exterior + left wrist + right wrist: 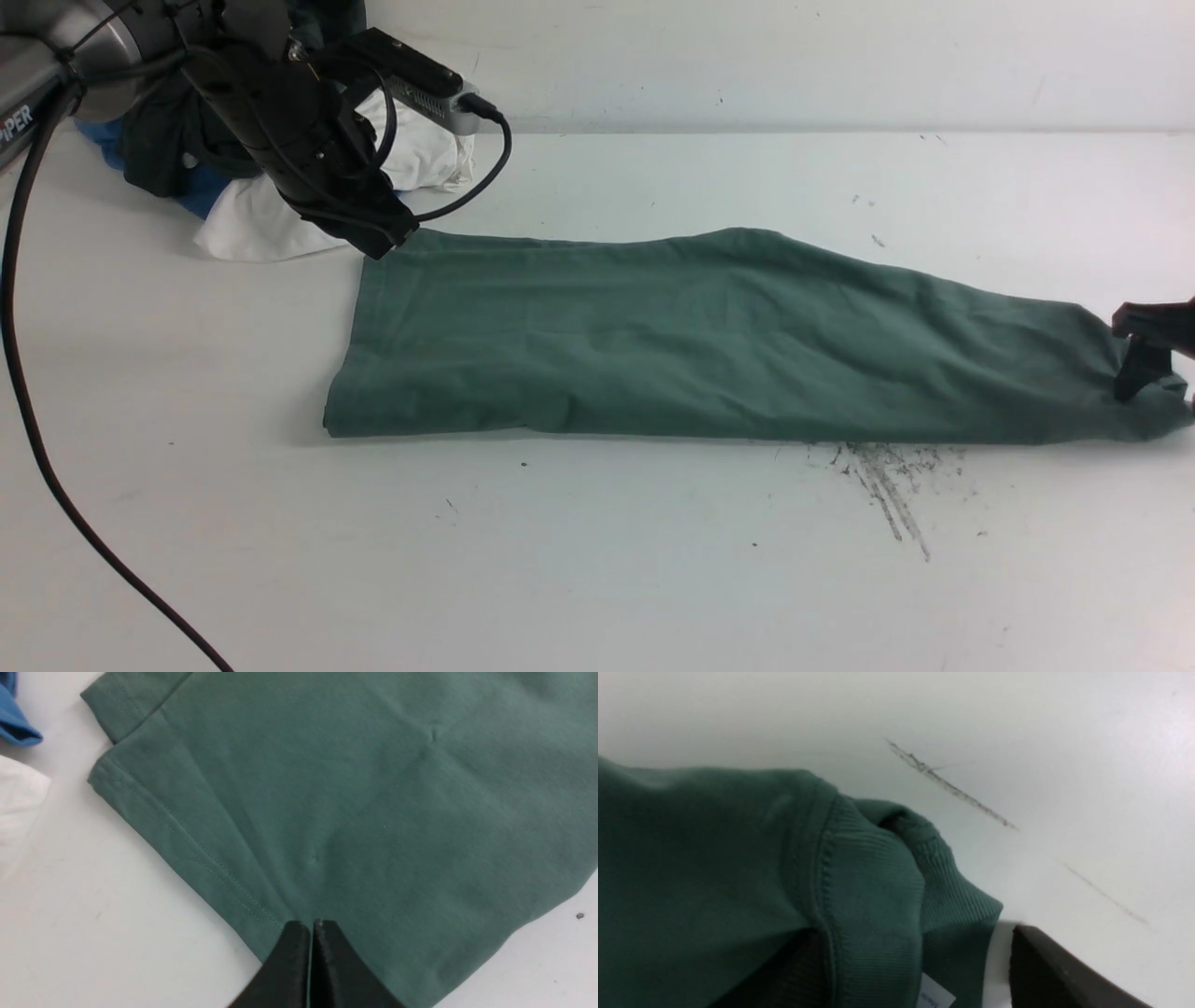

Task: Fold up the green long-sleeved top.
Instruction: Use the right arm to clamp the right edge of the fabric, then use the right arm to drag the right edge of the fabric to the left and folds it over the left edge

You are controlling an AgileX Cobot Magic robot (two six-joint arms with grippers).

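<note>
- While the green top (pixel 709 345) lies folded into a long band across the middle of the desk (pixel 597 579), one arm sits at each of its ends
- Its left end, the stitched hem (pixel 187 835), lies squared off toward the desk's left edge, and its right end narrows and reaches the right edge of the front view
- The left gripper (pixel 387 238) is at the far left corner of the top, its two fingers pressed together with no gap
- In the left wrist view its tips show over the hem edge and soft creases in the cloth run in toward them, but it is shut on nothing, raised above the cloth
- The right gripper (pixel 1150 359) is at the right end of the top with its jaws spread
- In the right wrist view one finger (pixel 1064 975) stands well off to the side, apart from the cloth, and the other shows over the cloth left of the bunched ribbed collar (pixel 873 882)
- A small white label (pixel 933 998) peeks out below the collar
- At the desk's far left corner, just behind the left gripper, a heap holds a white garment (pixel 271 224), a blue garment (pixel 201 201) and a dark garment (pixel 159 140)
- Dark scuff marks (pixel 887 485) streak the desk just in front of the top, toward its right end
- A black cable (pixel 28 420) runs down the desk's left side to its near edge
</note>
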